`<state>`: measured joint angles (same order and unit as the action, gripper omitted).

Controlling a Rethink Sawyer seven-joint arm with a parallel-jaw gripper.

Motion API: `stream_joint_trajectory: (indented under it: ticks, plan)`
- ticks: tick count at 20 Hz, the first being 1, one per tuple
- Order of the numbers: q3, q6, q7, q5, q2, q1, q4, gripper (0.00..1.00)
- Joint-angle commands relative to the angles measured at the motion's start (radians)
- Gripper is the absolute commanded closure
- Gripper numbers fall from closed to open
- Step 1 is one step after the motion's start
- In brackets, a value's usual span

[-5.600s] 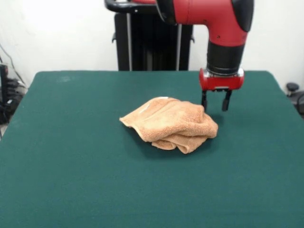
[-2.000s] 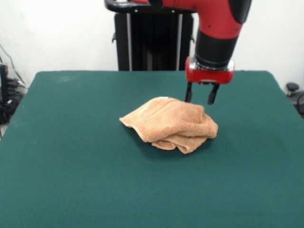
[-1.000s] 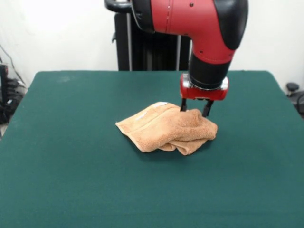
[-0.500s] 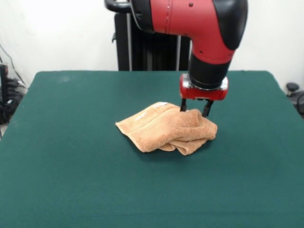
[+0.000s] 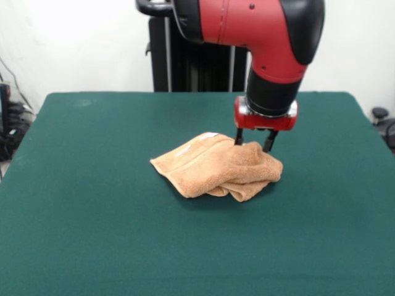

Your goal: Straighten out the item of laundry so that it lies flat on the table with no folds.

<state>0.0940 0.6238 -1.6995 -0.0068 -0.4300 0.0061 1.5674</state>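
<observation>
Table (image 5: 92, 234): dark green cloth, seen bare across its left side. Towel (image 5: 213, 166): orange-tan, lying bunched and folded near the table's middle, a pointed corner aimed left, a woven band visible on top, thick folds at its right end. Gripper (image 5: 253, 143): lowered from the red arm (image 5: 259, 31) onto the towel's far right edge, fingers parted, straddling a raised fold; the fold is not pinched.

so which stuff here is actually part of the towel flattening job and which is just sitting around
Part of the job:
- towel, bunched and folded over itself
- green table it lies on
- gripper, fingers down at the towel's far edge

Just there:
- black stand behind the table
- cables and gear off the table's edge
</observation>
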Motion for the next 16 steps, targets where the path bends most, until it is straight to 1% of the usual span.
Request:
stream_joint_trajectory:
  ticks: [1, 8, 11, 16]
  plan:
    - [-0.086, -0.062, -0.057, -0.057, 0.104, 0.030, -0.072, 0.00]
    - [-0.101, -0.064, -0.057, -0.070, 0.102, 0.020, -0.069, 0.00]
    - [-0.110, -0.101, -0.070, -0.059, 0.103, 0.010, -0.061, 0.00]
    - [-0.099, -0.098, -0.082, -0.058, 0.101, 0.015, -0.065, 0.00]
